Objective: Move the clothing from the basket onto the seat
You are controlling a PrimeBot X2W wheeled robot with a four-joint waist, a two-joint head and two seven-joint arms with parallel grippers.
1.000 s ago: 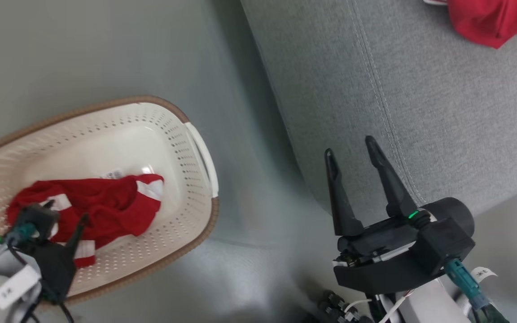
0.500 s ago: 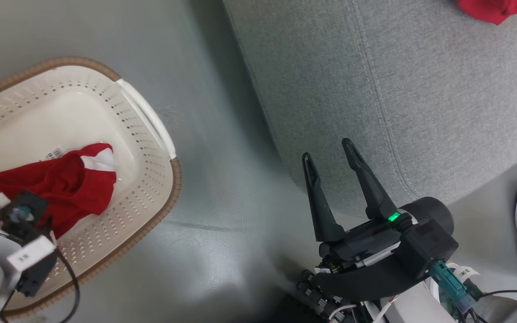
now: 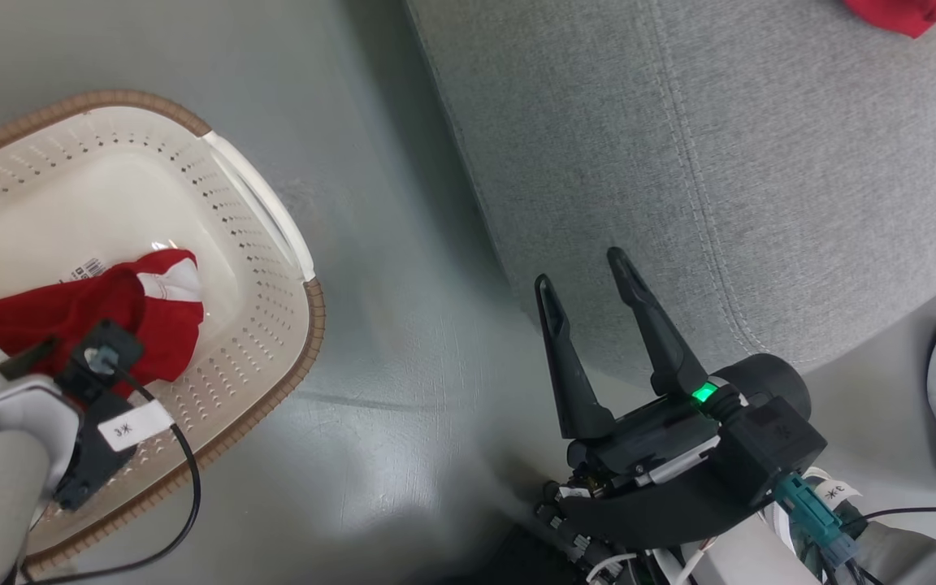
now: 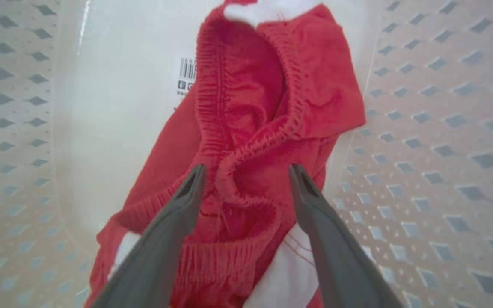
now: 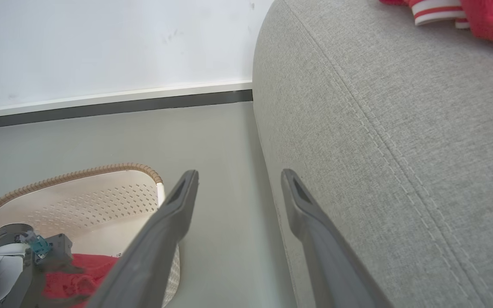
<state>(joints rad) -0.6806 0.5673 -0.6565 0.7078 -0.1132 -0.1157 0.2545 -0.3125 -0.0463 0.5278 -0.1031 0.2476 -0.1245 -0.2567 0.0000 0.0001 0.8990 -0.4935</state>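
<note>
— Where's the clothing?
— A crumpled red fabric garment (image 4: 246, 107) with a ribbed waistband lies in my cream perforated plastic basket (image 3: 257, 268). My left gripper (image 4: 246, 175) is spread over it, unclamped.
— And the right gripper (image 3: 582, 270)?
— Parted, empty, beside the grey woven seat (image 3: 760, 162).

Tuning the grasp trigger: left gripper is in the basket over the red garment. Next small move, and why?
Probably close the left gripper. Its fingers stand open on either side of a raised waistband fold of the red garment in the basket, so closing should pinch that fold for lifting.
</note>
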